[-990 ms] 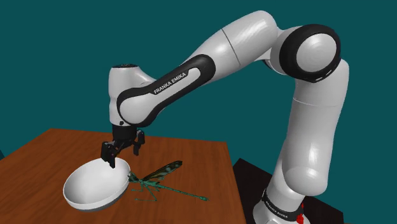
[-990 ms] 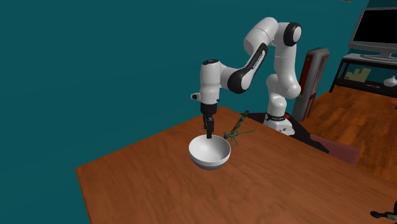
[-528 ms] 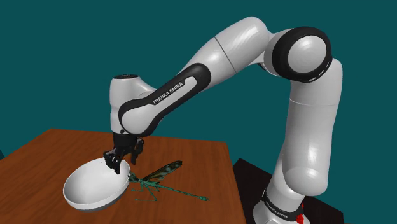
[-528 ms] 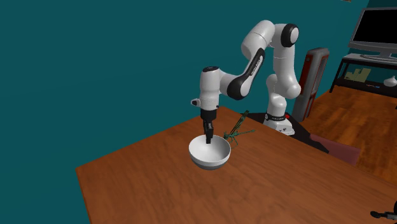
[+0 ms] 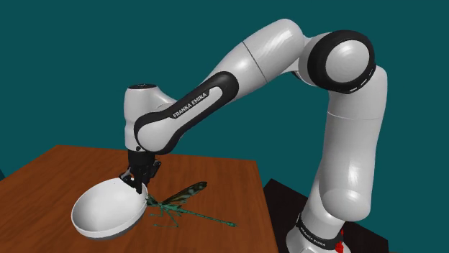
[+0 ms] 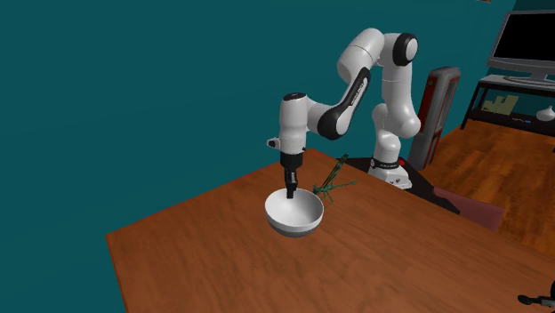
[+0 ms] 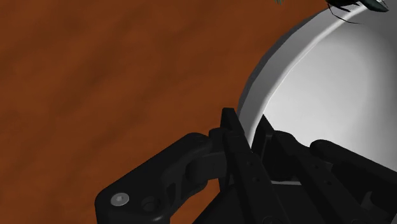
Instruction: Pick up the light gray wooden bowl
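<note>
Gripping white bowl (image 7: 331, 89) rim on brown table (image 7: 95, 76): black hand (image 7: 249, 130).

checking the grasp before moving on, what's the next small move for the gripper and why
Probably a slow, straight lift. The gripper appears shut on the rim of the white bowl, one finger inside and one outside, while the bowl sits on the brown table. The dragonfly lies close beside it, so rising vertically should avoid dragging it.
</note>
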You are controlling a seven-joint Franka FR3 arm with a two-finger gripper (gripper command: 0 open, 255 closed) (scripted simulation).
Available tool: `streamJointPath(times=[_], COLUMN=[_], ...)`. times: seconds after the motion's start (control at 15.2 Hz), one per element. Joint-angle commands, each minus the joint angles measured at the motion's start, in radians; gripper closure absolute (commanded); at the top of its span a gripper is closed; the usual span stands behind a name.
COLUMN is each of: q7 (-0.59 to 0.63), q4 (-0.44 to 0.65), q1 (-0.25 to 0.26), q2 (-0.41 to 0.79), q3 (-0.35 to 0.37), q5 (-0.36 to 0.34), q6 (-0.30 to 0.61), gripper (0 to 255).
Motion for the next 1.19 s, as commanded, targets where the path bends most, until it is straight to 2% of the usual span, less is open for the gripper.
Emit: streamJointPath(times=[0.0, 0.99, 1.12], q7=[-0.001, -0.02, -0.021], q4=[0.0, 0.09, 0.091], q1=[0.0, -0.013, -0.013], q2=[0.002, -0.1, -0.101], q3=[-0.001, 0.008, 0.008], q5=[-0.001, 0.043, 0.043], q6=[-0.001, -0.187, -0.189], gripper=[255, 255, 255])
